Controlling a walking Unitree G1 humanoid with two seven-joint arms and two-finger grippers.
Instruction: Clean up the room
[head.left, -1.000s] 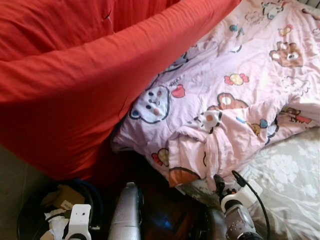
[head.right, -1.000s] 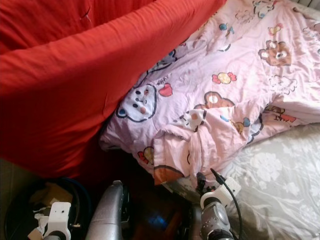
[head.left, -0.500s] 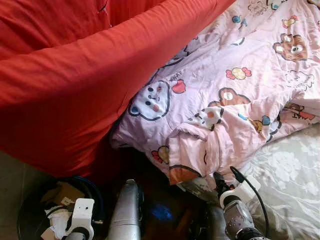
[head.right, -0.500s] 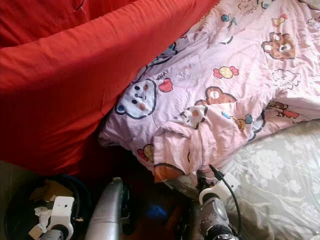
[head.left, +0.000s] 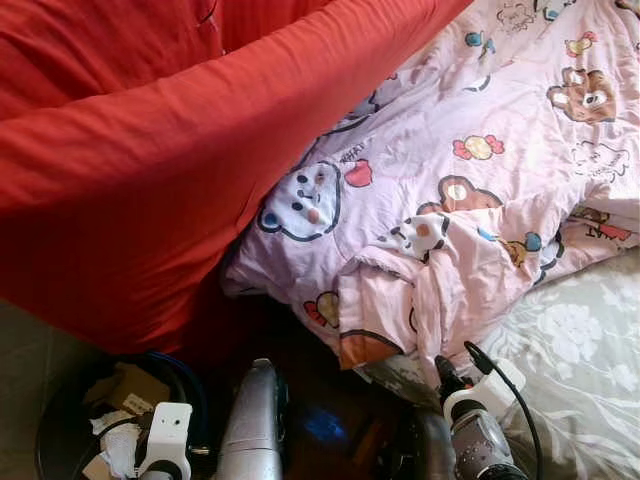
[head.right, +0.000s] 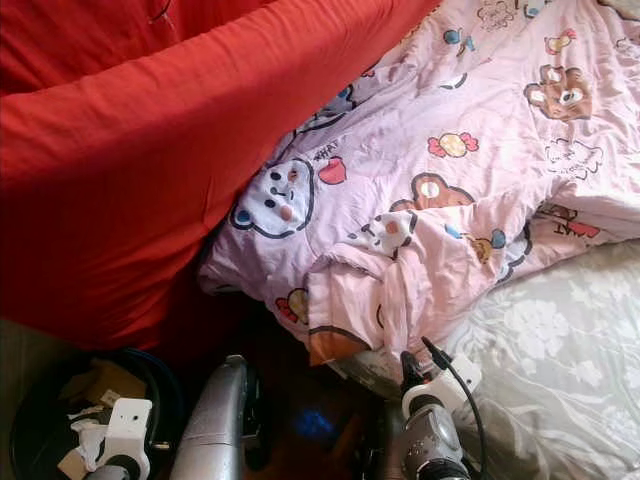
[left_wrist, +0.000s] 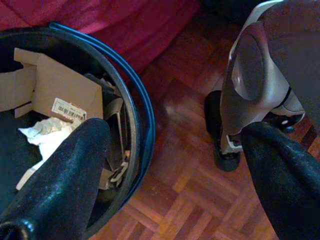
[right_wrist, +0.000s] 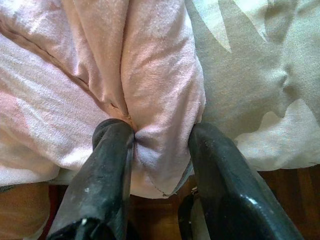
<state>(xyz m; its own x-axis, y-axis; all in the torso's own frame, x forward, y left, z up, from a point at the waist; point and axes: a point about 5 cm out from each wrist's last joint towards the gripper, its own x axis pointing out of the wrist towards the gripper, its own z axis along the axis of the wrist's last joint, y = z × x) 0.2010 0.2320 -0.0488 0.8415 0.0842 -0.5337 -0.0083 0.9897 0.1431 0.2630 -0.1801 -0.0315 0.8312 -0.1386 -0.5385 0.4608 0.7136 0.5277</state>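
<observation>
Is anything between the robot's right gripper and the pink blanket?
No. The right gripper already has a fold of the pink cartoon blanket between its fingers, at the corner of the bed.

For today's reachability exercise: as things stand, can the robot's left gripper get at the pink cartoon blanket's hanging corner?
Probably not without moving. The left gripper hangs open over the rubbish bin, and the pink blanket corner is already between the right gripper fingers.

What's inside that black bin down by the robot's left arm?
The bin holds a piece of cardboard with a barcode label and crumpled white paper. Anything deeper is covered.
</observation>
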